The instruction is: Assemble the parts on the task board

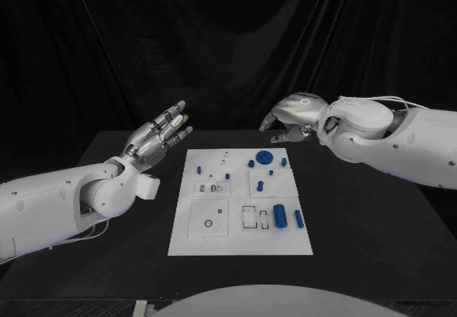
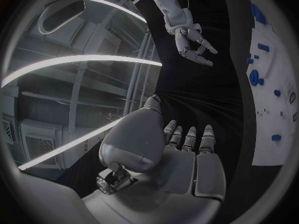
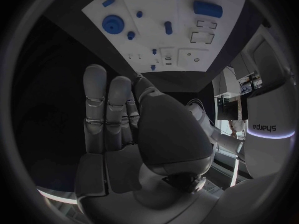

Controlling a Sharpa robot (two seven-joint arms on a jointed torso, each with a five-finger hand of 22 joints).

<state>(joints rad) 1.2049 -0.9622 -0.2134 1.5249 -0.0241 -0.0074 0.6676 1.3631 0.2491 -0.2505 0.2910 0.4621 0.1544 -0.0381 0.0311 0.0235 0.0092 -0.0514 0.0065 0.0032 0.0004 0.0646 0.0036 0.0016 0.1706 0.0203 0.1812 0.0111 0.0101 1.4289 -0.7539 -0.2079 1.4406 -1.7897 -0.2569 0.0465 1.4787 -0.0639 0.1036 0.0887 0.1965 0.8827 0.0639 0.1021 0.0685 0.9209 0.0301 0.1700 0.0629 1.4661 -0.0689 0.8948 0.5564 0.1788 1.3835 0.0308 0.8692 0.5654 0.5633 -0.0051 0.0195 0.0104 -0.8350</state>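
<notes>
The white task board [image 1: 238, 246] lies in the middle of the black table. On it sit a blue round disc [image 1: 264, 157], a thick blue cylinder [image 1: 280, 215], a slim blue pin [image 1: 299, 219] and several small blue pegs such as one at the left [image 1: 199, 170]. My left hand [image 1: 160, 135] is raised beyond the board's far left corner, fingers spread, holding nothing. My right hand [image 1: 293, 119] hovers above the table past the board's far right corner, fingers loosely bent and empty. The right wrist view shows the right hand [image 3: 124, 124], the board [image 3: 156, 10] and the disc [image 3: 114, 23].
The board has rectangular recesses [image 1: 249, 217] and a round hole [image 1: 209, 224] near its front. Bare black table [image 1: 371, 224] stretches on both sides of the board. In the left wrist view the left hand [image 2: 181, 149] points past the board [image 2: 271, 134].
</notes>
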